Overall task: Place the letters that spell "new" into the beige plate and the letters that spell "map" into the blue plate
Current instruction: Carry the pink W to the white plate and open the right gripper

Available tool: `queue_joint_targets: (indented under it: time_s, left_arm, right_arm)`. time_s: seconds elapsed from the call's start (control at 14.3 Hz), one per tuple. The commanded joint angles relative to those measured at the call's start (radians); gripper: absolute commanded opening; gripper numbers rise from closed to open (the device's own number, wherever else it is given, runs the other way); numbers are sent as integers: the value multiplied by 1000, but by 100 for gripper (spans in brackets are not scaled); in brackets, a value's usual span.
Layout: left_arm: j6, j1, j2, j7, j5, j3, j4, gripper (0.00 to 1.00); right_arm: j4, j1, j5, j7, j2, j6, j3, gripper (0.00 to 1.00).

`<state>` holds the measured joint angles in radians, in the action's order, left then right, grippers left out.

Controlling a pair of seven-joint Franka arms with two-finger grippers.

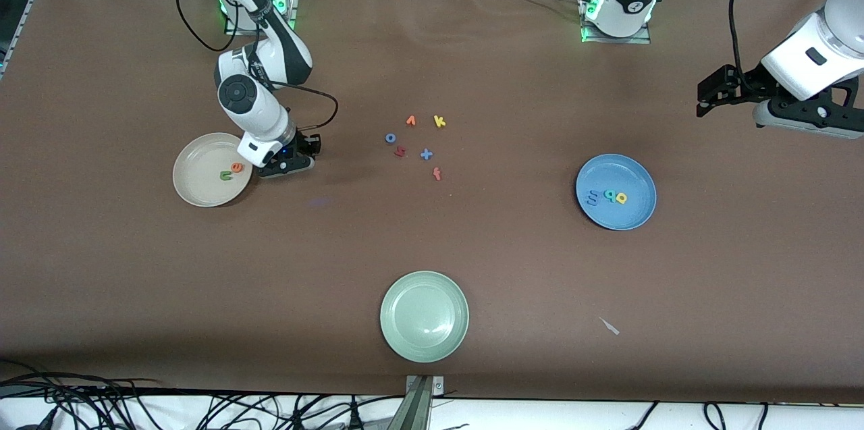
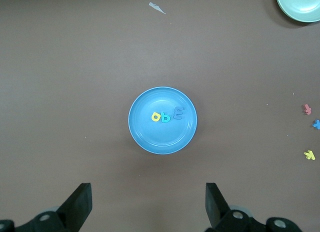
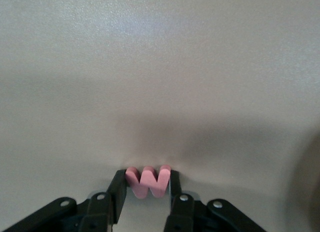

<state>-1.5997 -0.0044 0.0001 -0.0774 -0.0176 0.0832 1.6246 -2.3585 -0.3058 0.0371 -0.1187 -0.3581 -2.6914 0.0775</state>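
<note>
Pink foam w [image 3: 148, 181]: pinched between the fingers of the right tool [image 1: 291, 158], low over the bench [image 1: 472, 268] just beside the beige plate [image 1: 196, 190].
Beige plate: the green n [image 1: 225, 175] and orange e [image 1: 236, 167] are already held in it; only the w is missing.
Blue plate [image 1: 634, 210]: the blue m [image 1: 592, 197], teal p [image 1: 608, 196] and yellow a [image 1: 620, 198] are lying in it together.
Left tool [image 2: 147, 204]: spread wide, nothing carried, parked high over the left arm's end of the bench.
Risk: the thin letter could be twisted or squeezed out of the narrow pinch, judging by how little of it is gripped; a release over the rim could let it bounce onto the bench.
Room: bare plate floor is left beside the n and e; the stray letters [image 1: 418, 140] are well apart.
</note>
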Motion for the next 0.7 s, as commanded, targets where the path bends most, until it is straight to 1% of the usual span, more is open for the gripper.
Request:
queue_joint_targets:
  time_s: [0.0,0.14,0.28,0.35,0.42,0.49,0.63]
  left_arm:
    - [24,3,17,-2,-15,1,-34,100]
    - [26,4,17,-4,-15,1,-34,100]
    - [26,3,17,-2,-15,1,-35,100]
    - [26,3,17,-2,-15,1,-35,100]
    - [26,3,17,-2,-15,1,-34,100]
    - [26,3,17,-2,-15,1,-34,100]
    - [26,3,17,-4,-15,1,-34,100]
  right_arm:
    - [10,2,-3,17,-28,-25,4,28]
    - [30,2,-3,22,-10,7,2,26]
    - [65,4,-3,48,30,121,-7,25]
    - [76,4,-2,95,48,172,-30,24]
    - [79,4,-3,150,62,198,-68,24]
    - [79,4,-3,218,65,208,-94,24]
    - [79,4,-3,365,65,220,-175,25]
